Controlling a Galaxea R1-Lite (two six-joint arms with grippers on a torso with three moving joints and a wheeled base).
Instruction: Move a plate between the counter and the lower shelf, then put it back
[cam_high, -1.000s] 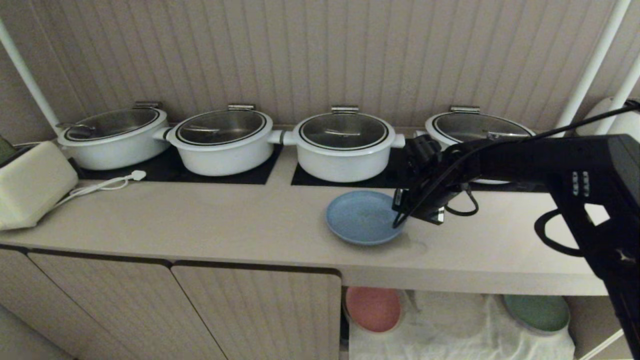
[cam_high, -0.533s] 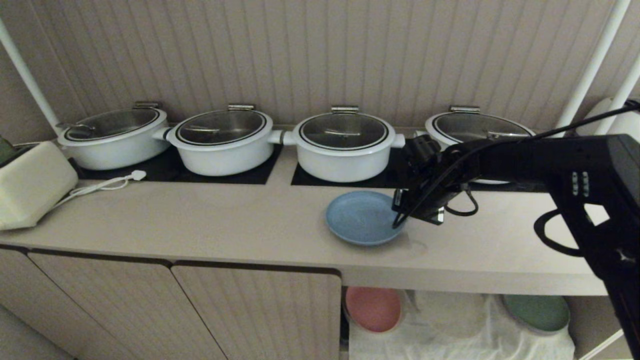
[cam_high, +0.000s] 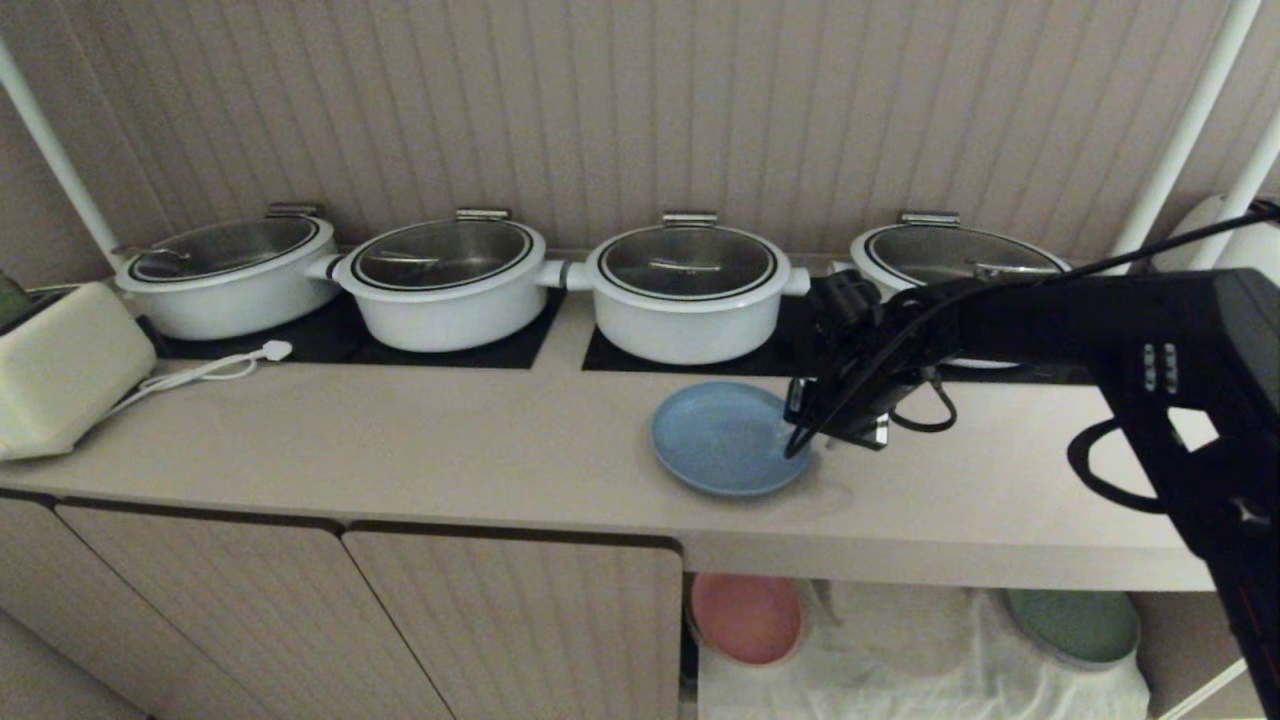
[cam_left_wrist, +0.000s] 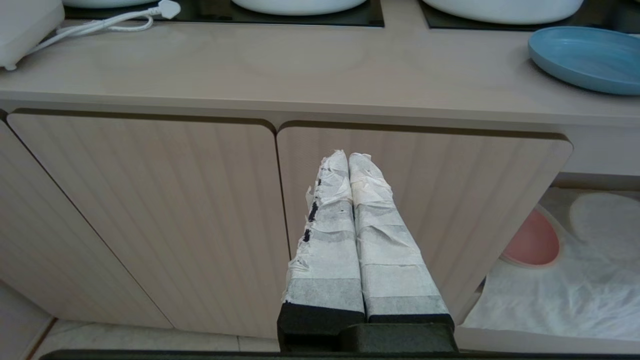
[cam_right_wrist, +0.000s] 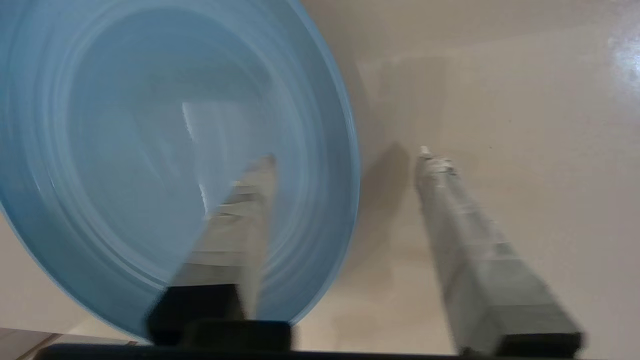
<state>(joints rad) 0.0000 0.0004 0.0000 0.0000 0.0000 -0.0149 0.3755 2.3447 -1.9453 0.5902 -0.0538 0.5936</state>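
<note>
My left gripper (cam_left_wrist: 350, 160) hangs pressed together before the cabinet doors (cam_left_wrist: 150, 210). Near the counter's (cam_high: 450, 450) front edge lies the light-blue plate (cam_high: 722, 440); my right gripper (cam_right_wrist: 345, 160) straddles its right rim, parted wide, one finger (cam_right_wrist: 250, 200) over the plate, gripping nothing.

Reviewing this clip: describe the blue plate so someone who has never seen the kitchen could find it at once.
Find the long beige counter with four white lidded pots along the back. In front of the third pot lies the light-blue plate, the only plate up there; the pink and green plates sit on the shelf below.
</note>
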